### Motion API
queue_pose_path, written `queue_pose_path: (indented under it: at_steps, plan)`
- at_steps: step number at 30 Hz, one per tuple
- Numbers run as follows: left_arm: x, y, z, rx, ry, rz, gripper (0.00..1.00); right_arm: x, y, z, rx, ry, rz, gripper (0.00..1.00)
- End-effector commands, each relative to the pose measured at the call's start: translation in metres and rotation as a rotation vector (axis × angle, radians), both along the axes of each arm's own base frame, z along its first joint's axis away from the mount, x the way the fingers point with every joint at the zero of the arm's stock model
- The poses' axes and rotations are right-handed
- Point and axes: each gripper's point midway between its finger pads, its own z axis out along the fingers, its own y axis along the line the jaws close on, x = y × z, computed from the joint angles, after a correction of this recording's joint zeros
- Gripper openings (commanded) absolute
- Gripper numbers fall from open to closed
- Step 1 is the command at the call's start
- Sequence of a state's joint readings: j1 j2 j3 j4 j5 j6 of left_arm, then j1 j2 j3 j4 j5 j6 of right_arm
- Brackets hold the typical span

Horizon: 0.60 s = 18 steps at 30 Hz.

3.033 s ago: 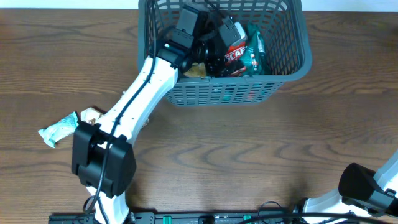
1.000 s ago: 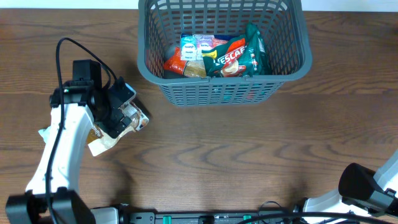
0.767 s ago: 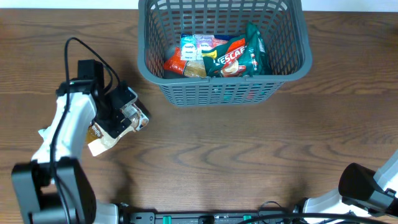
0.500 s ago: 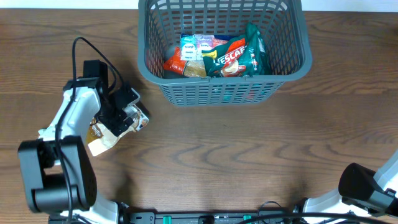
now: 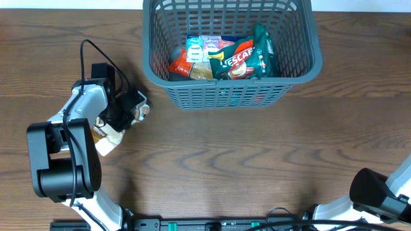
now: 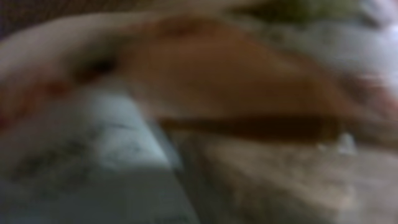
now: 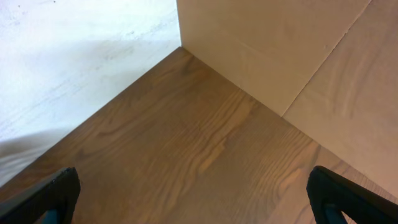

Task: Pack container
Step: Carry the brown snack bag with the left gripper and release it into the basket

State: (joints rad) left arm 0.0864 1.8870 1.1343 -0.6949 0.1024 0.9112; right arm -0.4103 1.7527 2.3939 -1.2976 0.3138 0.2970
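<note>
The container (image 5: 313, 40), a dark grey lattice basket, stands at the back centre. It holds a green and red Nescafe packet (image 5: 244, 58) and red and white packets (image 5: 191, 61). My left gripper (image 5: 130, 110) is down at the table's left, shut on a tan and white snack packet (image 5: 106, 140) that lies on the wood. A blurred close-up of that packet (image 6: 205, 93) fills the left wrist view, and no fingers show there. My right gripper (image 7: 199, 202) is open over bare wood, with only its dark fingertips (image 7: 56, 193) showing at the bottom corners.
The right arm's base (image 5: 384, 192) sits at the front right corner. A pale wall and a beige panel (image 7: 292, 56) border the table in the right wrist view. A black cable (image 5: 96, 52) loops over the left arm.
The left arm has swung from the basket out to the left, dropped onto the snack packet, and its jaws have closed on it. The right arm has not moved.
</note>
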Motion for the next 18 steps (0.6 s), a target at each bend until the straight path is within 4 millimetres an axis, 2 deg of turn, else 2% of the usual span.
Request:
queue_pose_path:
  at_steps: [1,5,9,13,18]
  plan:
    - [-0.009,-0.005,-0.015,-0.033,0.051,0.017,0.06,-0.005,-0.001,0.004,0.0,-0.014,-0.019,0.99]
    - [0.018,0.007,0.011,0.028,-0.041,0.06,0.06,-0.005,-0.001,0.004,0.0,-0.014,-0.019,0.99]
    - [0.061,0.019,0.066,0.072,-0.21,0.15,0.06,-0.005,-0.001,0.004,0.0,-0.014,-0.019,0.99]
    - [0.104,0.023,0.15,0.049,-0.442,0.253,0.06,-0.005,-0.001,0.004,0.0,-0.014,-0.019,0.99]
    - [0.128,0.027,0.268,0.023,-0.734,0.324,0.06,-0.005,-0.001,0.004,0.0,-0.014,-0.019,0.99]
